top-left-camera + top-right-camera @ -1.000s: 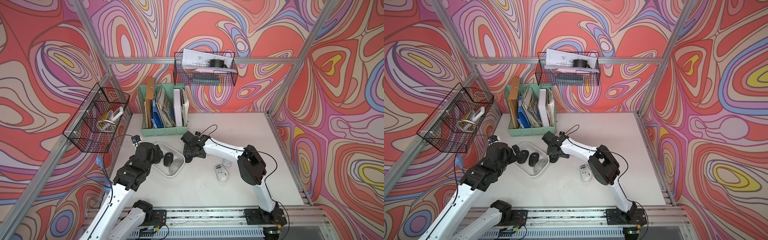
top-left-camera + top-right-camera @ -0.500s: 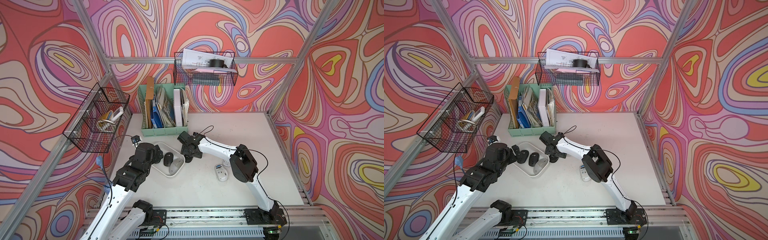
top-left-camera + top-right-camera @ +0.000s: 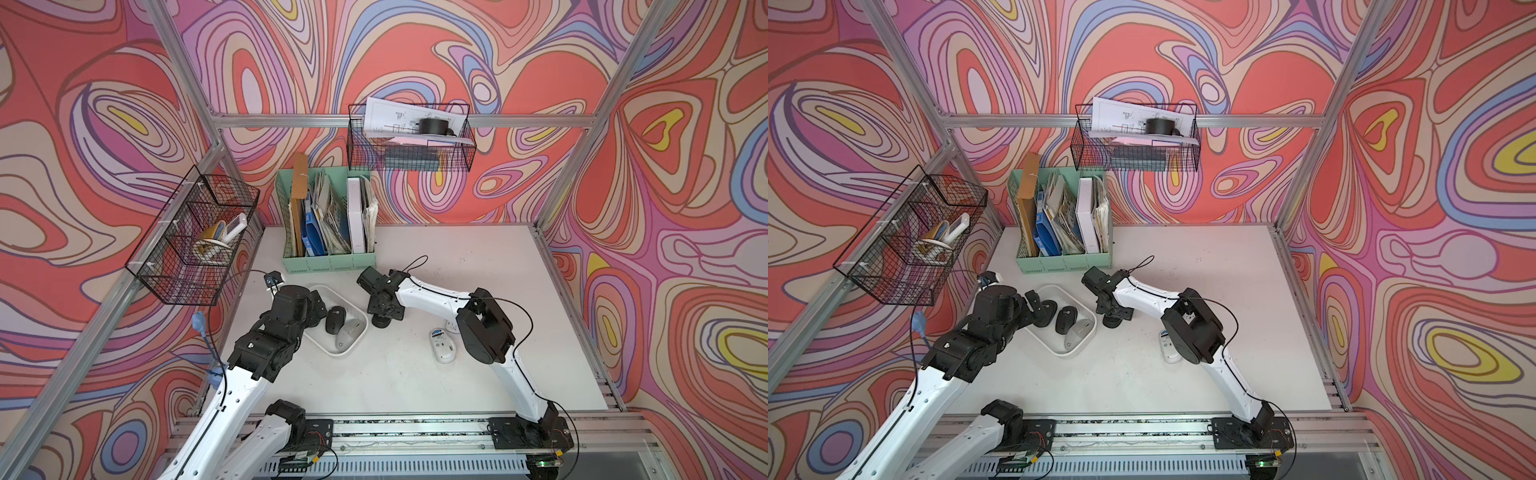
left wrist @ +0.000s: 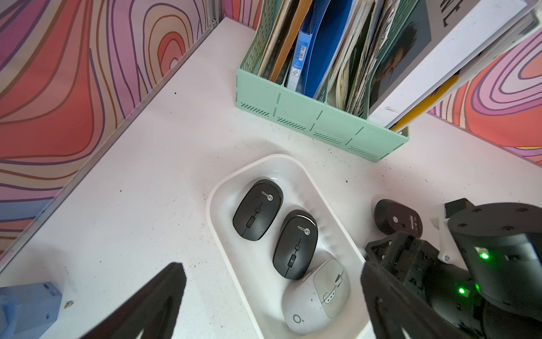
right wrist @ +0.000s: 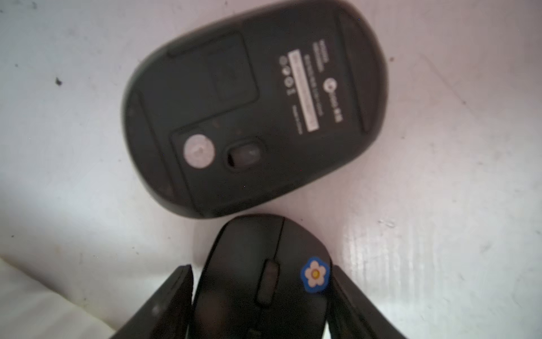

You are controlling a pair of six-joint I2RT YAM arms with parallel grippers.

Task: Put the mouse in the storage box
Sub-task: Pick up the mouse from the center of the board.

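**Right end effector** (image 5: 259, 268) brackets the flower-stickered mouse (image 5: 249, 293) on the worktop (image 5: 440, 234), fingers (image 5: 164, 308) at both flanks, long axis between them; a firm pinch cannot be confirmed. The storage box (image 4: 275, 157) lies just leftward, under the wide-spread left end effector (image 4: 269, 268).

White storage box (image 4: 281, 170) — 2 black mice (image 4: 258, 210), 1 grey mouse (image 4: 316, 296).

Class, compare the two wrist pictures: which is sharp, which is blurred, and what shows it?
Left wrist view: sharp, the logo on a black mouse in the box reads. Right wrist view: soft, the label on the upturned mouse is unreadable.
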